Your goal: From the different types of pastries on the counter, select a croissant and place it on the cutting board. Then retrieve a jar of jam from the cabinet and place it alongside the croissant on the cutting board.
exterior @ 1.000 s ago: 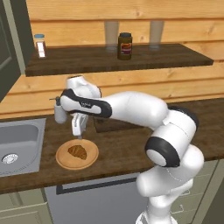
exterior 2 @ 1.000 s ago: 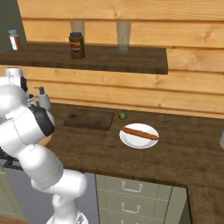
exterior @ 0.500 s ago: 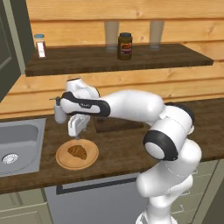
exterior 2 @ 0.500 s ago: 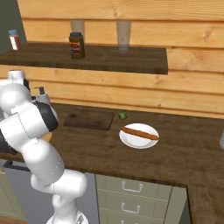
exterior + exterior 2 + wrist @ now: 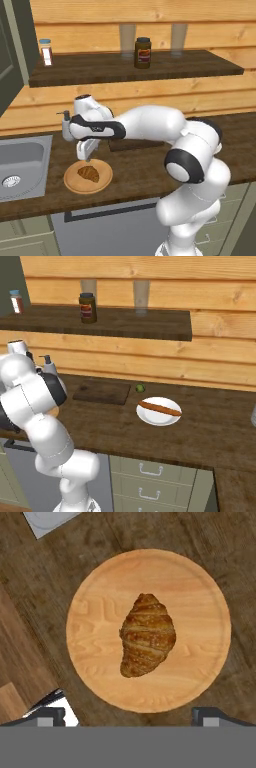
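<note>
Hovering end effector point(image 5: 83, 157) open above croissant point(image 5: 146, 635), round wooden plate point(image 5: 95, 612)

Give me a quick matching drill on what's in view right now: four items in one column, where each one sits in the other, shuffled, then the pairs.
Items:
1. croissant
2. stick-shaped pastry
3. dark brown jar
4. end effector

Places:
A. on the wall shelf
B. on the white plate
C. on the round wooden plate
D. hovering above the wooden plate, beside the sink

Pairs: 1-C, 2-B, 3-A, 4-D
</note>
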